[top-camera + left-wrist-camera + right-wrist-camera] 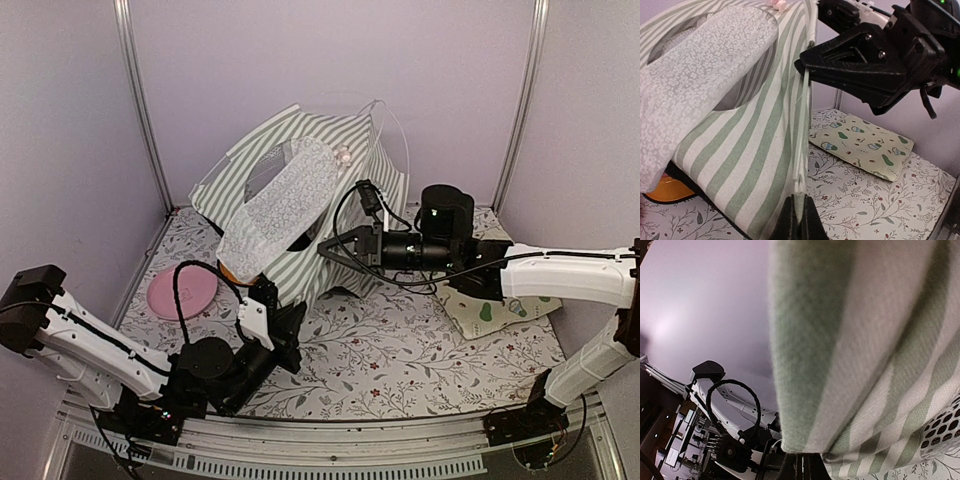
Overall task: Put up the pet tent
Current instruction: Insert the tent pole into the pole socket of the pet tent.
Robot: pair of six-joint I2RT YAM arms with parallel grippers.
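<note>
I'm holding the tent w/ both arms. It's sitting mid-table toward the far side, only half raised, w/ the lace flap sagging over the front. L gripper is pinching the bottom hem at the near corner, jaws closed tight on fabric and what looks like the pole end. R gripper is clamping the same edge higher up, jaws closed on the seam.

How I'm approaching it: L is acting as anchor, a bit lower than R. R is holding the edge still, w/o twisting. Risks imo: the thin pole slipping out of a pinch, or fabric dragging toward the mat. So I'm holding still, w/ both grips firm.
</note>
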